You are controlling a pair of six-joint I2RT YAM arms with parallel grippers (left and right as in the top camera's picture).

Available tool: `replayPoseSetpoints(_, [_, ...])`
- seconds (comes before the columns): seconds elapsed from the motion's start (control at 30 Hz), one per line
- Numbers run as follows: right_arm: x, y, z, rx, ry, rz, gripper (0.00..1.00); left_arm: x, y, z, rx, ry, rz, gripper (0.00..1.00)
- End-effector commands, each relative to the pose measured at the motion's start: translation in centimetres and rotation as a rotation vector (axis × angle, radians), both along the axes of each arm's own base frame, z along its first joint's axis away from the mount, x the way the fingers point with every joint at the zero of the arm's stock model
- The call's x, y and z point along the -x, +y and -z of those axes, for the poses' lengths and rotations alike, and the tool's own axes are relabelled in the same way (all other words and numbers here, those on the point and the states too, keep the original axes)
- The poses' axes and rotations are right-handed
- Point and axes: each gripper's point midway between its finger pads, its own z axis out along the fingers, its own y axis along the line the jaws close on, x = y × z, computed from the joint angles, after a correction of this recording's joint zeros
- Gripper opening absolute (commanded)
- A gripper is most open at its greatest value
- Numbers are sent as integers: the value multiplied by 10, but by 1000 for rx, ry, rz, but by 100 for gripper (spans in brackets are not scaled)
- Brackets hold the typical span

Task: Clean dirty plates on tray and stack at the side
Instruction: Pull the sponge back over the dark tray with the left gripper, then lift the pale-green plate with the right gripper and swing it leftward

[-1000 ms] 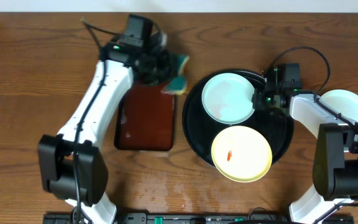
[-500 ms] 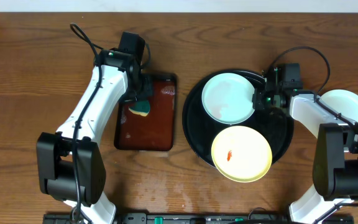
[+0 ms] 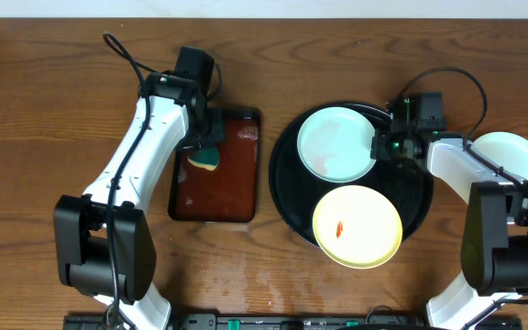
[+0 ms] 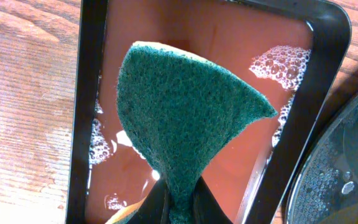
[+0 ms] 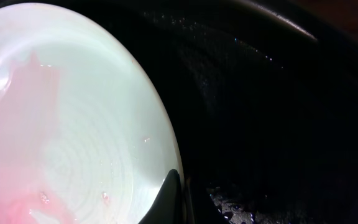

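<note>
On the black tray (image 3: 420, 197) lie two plates. The pale mint plate (image 3: 335, 144) sits at the back, with my right gripper (image 3: 379, 147) shut on its right rim. In the right wrist view this mint plate (image 5: 73, 124) carries a thin pink film, and the right gripper (image 5: 182, 199) pinches its edge over the wet tray (image 5: 278, 112). Nearer the front, the yellow plate (image 3: 357, 225) bears a small red smear (image 3: 338, 229). A third pale plate (image 3: 511, 156) rests on the tabletop at the far right. My left gripper (image 4: 180, 205) is shut on a green sponge (image 4: 185, 118).
The sponge (image 3: 208, 160) hangs over a rectangular reddish-brown tray (image 3: 236, 192) holding soapy water (image 4: 284, 62). Bare wood tabletop (image 3: 44, 110) stretches to the left and along the front. The right arm's base (image 3: 507, 247) stands at the front right.
The left arm swung the sponge from behind the reddish-brown tray to above its soapy water, then held still. The right gripper's fingers closed on the mint plate's rim.
</note>
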Motion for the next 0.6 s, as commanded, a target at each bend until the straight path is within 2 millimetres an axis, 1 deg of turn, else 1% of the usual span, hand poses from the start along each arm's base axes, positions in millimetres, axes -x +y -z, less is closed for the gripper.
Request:
replayPoseSetpoints(0.0, [-16,-1,-33,2,-84,0,1,-1,4,-2,-20,-10,5,7])
replayPoseSetpoints(0.13, [-22,-2,-70,9,-164,-2,1,-1,4,-2,-20,-10,5,7])
replayPoseSetpoints(0.2, [-22,0,-88,24,-210,-19,1,-1,4,-2,-20,-10,5,7])
replayPoseSetpoints(0.3, [-19,-4,-111,74,-258,0,1,-1,4,-2,-20,-10,5,7])
replayPoseSetpoints(0.43, [-12,-7,-137,142,-314,16,1,-2,7,-3,-44,-18,68,8])
replayPoseSetpoints(0.5, [-9,-9,-150,172,-344,26,1,-4,13,-8,-44,-30,52,7])
replayPoseSetpoints(0.57, [-7,-8,-161,185,-372,31,1,-4,19,-17,-40,-54,35,7])
